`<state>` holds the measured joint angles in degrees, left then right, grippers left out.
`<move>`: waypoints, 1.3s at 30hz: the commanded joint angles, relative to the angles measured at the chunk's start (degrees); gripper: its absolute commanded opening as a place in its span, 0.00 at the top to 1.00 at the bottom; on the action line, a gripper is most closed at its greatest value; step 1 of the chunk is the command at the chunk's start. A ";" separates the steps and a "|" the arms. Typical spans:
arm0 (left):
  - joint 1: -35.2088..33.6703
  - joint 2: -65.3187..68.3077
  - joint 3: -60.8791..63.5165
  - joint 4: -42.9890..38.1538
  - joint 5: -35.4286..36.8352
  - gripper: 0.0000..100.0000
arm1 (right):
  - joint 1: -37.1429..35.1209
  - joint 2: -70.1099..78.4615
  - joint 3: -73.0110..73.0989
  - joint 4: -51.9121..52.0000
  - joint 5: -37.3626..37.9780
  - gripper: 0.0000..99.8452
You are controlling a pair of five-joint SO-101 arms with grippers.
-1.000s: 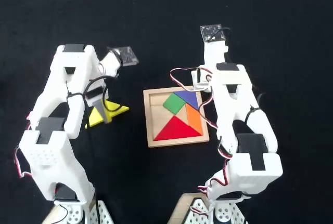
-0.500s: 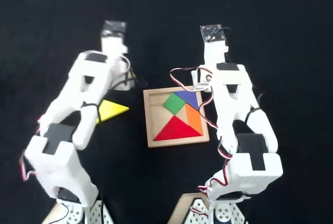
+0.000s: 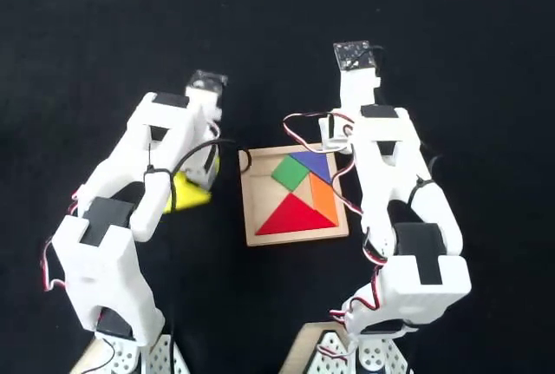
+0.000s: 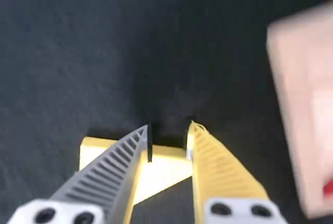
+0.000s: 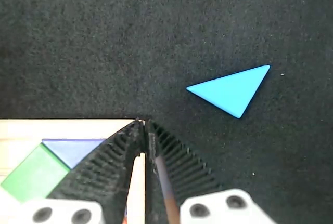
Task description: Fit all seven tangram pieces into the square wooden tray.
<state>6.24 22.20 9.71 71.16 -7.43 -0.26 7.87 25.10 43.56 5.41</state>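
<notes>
First, the high view. The square wooden tray (image 3: 251, 218) sat mid-surface between my two arms. It held a green piece (image 3: 289, 172), a blue piece (image 3: 314, 163), an orange piece (image 3: 324, 199) and a red triangle (image 3: 293, 216). The strip along its left side was bare wood. The yellow piece (image 3: 187, 193) lay on the black surface (image 3: 468, 70) just left of the tray. My left arm (image 3: 152, 157) partly covered it and was by far the nearer arm. The piece's visible corner pointed toward the tray, so I judged its long axis to run across the surface toward that bare strip.

Left wrist view. My left end effector (image 4: 169, 129) was open by a narrow gap, with its tips directly over the yellow piece. The piece passed beneath both fingers (image 4: 117, 169). Its straight edge ran from finger to finger, along the closing line rather than across it. Contact could not be confirmed. The tray showed off to the yellow finger's side.

Right wrist view. My right end effector (image 5: 144, 125) was closed on nothing, tips at a corner of the tray near the blue and green pieces. A cyan triangle (image 5: 231, 90) lay on the surface beyond that corner, apart from the tips. Its longest edge ran nearly parallel to the nearby rim. I judged my right arm the nearer one for it.
</notes>
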 commanded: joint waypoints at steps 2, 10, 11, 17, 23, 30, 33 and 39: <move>1.10 -0.53 1.54 13.19 -10.20 0.86 | 1.05 -0.40 -2.95 -0.26 0.18 0.99; -1.27 -1.49 15.87 19.52 -29.89 0.86 | 0.97 -0.40 -2.95 -0.26 0.18 0.99; -2.59 -2.64 17.19 19.52 -30.77 0.86 | 0.97 -0.40 -2.86 -0.26 0.18 0.99; -14.99 -22.86 21.67 19.78 -32.09 0.86 | 0.97 -0.40 -2.86 -0.18 0.18 0.99; -22.29 -55.21 25.98 19.69 -27.16 0.86 | 0.79 -0.40 -3.21 1.05 0.18 0.99; -22.20 -74.29 36.35 10.11 -2.46 0.86 | 0.70 -0.31 -3.12 1.05 0.18 0.99; -23.52 -72.44 38.81 5.36 6.42 0.81 | 0.70 -0.04 -3.12 1.05 0.18 0.99; -22.99 -64.62 46.02 1.93 22.95 0.57 | 0.70 -0.04 -3.12 0.97 0.18 0.99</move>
<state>-16.88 -46.29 53.58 76.00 7.69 -0.26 7.87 25.10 44.18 5.41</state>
